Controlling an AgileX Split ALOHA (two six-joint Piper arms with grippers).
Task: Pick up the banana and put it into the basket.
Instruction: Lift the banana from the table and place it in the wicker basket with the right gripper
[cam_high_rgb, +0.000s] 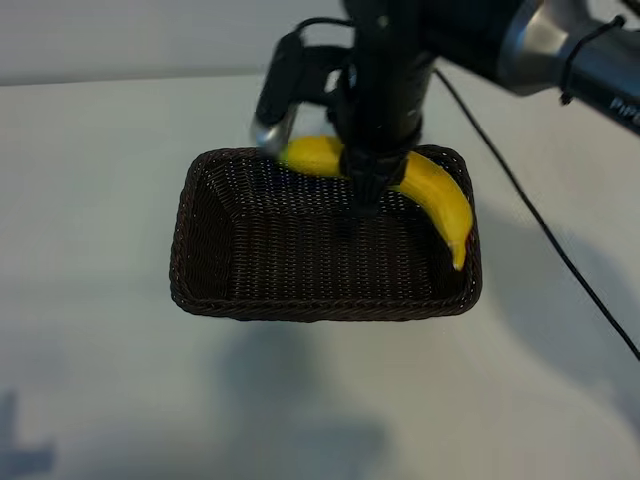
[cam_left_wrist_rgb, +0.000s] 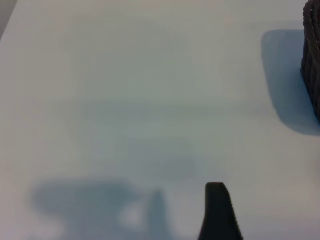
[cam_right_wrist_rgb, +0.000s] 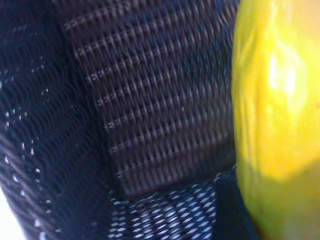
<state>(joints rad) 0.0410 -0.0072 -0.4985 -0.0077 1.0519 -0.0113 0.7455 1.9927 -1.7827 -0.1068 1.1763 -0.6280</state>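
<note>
The right end effector (cam_high_rgb: 368, 195) hung over the far part of the basket (cam_high_rgb: 200, 290), its dark fingers closed around the middle of the banana (cam_high_rgb: 440, 195) and held above the rim. The banana hung curved over the basket's far wall and right-hand corner in the exterior view, one yellow end showing just left of the fingers, the other end pointing down toward the near right corner. Whether its lower tip touched the weave could not be told.

The right wrist view looked straight into the basket: woven floor and sloped wall (cam_right_wrist_rgb: 150, 115) in dark brown, with the banana's yellow skin (cam_right_wrist_rgb: 275, 115) filling one side of the picture, very close to the camera.

The basket sat on the pale worktop (cam_high_rgb: 90, 200), with the right arm's black cable trailing across the surface beside it.

The left end effector (cam_left_wrist_rgb: 218, 212) showed only as one dark fingertip over bare worktop, released and holding nothing, with a corner of the basket (cam_left_wrist_rgb: 312, 55) at the edge of its wrist view.
</note>
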